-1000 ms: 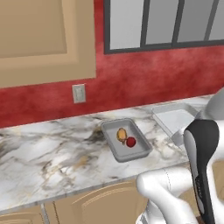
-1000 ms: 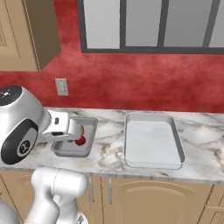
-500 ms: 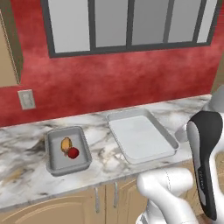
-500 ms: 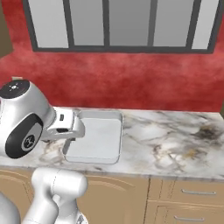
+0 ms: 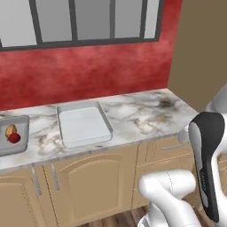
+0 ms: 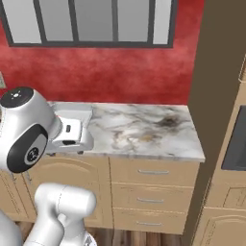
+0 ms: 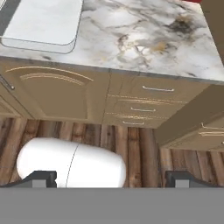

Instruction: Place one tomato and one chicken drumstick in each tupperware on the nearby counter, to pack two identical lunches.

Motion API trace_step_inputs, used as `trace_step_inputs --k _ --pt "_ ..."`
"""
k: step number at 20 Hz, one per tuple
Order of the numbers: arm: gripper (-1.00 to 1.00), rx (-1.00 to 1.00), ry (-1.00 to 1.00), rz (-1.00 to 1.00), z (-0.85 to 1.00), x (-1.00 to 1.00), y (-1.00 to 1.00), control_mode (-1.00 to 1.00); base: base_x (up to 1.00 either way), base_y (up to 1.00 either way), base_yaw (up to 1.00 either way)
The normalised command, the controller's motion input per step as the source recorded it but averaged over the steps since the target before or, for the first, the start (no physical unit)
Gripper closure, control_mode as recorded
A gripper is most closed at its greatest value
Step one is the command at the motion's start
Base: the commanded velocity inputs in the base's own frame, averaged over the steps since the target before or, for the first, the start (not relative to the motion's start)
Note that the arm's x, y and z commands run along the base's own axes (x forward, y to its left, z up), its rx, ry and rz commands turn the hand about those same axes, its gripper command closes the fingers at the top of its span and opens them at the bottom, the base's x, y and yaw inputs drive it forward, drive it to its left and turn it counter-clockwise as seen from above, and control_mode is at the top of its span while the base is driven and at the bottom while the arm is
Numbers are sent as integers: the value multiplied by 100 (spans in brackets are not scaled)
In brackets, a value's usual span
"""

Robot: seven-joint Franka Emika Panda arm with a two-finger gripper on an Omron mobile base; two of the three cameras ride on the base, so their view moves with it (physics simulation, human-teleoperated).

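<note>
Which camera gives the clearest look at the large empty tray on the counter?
The left base view: the large tray lies whole and unobstructed on the counter, right of the small container holding a tomato. The right base view has it mostly hidden behind the arm. The hand view catches just the near part of it.

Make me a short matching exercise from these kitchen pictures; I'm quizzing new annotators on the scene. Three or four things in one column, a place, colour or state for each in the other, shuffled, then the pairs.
Things:
1. tomato
2. large tray
3. gripper
4. wall behind the counter

Descriptions:
A. red, below a window
B. empty, on the marble counter
C. open, holding nothing
D. in the small grey container at the left edge, beside a brownish piece of food

Pairs: 1-D, 2-B, 3-C, 4-A
</note>
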Motion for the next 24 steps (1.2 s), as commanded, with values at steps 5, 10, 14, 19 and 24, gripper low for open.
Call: trace_step_inputs --k 5,10,14,19,24 --pt "-100 0 0 0 0 0 0 100 -72 -97 0" --pt "-100 0 0 0 0 0 0 100 -1 -100 0" --pt "-100 0 0 0 0 0 0 100 0 -100 0" --pt "-100 0 0 0 0 0 0 100 0 -100 0" --pt "-100 0 0 0 0 0 0 100 0 -100 0"
